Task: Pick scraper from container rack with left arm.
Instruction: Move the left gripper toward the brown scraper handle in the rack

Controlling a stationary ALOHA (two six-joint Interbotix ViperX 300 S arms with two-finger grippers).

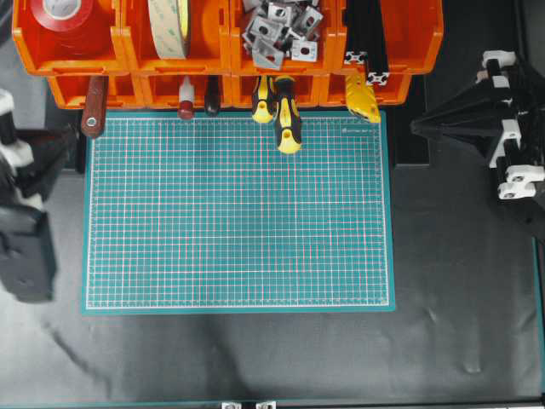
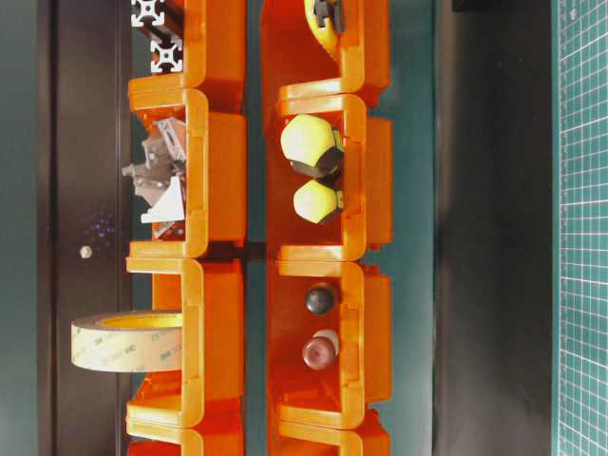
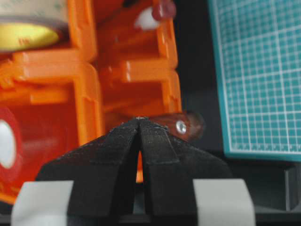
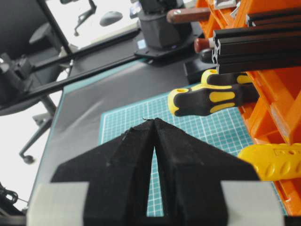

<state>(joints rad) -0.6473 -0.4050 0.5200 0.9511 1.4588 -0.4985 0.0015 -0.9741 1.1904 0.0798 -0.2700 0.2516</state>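
Scraper: I'm seeing its reddish handle (image 1: 94, 109) sticking out of the lower left bin in the overhead view; the blade is hiding inside the bin. In the left wrist view the ringed handle end (image 3: 184, 125) is showing just right of the fingertips, slightly blurred.
Rack: the orange rack (image 1: 385, 44) is running across the top of the overhead frame, its upper row cut off by the edge.
Left gripper: I'm reading it (image 3: 140, 120) as clenched with nothing between the tips; overhead, the arm (image 1: 25, 247) is blurring at the left edge.
Right gripper: its tips (image 4: 154, 121) are meeting, grasping nothing; overhead I'm also making out its closed fingers, pointing left beside the mat's upper right corner.
Mat: the green mat (image 1: 238, 221) is lying below the rack.
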